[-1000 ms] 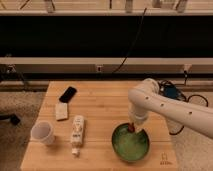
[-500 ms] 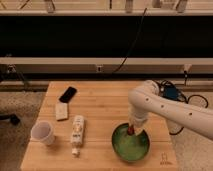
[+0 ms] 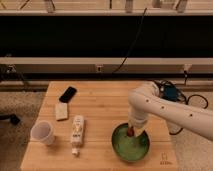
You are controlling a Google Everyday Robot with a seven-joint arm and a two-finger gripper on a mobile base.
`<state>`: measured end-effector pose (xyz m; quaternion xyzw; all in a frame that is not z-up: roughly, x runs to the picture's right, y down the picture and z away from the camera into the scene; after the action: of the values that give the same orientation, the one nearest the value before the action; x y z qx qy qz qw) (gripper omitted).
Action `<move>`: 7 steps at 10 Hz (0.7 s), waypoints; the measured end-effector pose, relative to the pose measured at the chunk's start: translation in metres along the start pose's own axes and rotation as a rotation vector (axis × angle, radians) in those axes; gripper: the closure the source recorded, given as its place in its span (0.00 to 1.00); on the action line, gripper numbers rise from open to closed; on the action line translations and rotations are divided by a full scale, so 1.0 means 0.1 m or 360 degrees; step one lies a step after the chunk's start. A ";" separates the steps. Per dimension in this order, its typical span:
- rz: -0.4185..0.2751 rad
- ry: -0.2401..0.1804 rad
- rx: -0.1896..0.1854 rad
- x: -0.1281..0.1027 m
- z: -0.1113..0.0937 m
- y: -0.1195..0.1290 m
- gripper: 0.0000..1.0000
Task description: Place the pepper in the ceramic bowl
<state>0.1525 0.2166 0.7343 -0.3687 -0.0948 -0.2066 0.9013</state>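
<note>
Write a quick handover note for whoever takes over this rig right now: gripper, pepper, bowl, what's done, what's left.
Gripper: lowered over the back rim of the ceramic bowl, at the table's right front.
Pepper: at the gripper's tip, just inside the bowl.
Done: pepper brought to the bowl.
Left: confirm release, then lift the arm away.
Untouched on the left: white cup, tube, phone.

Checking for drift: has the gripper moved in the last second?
No. The gripper stays at the back rim of the glossy green ceramic bowl, holding the same spot against the wooden table.
</note>
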 end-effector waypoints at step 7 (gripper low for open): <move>-0.0015 0.0014 0.0010 -0.04 0.02 0.06 0.20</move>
<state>0.1519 0.2226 0.7306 -0.3644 -0.0932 -0.2122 0.9020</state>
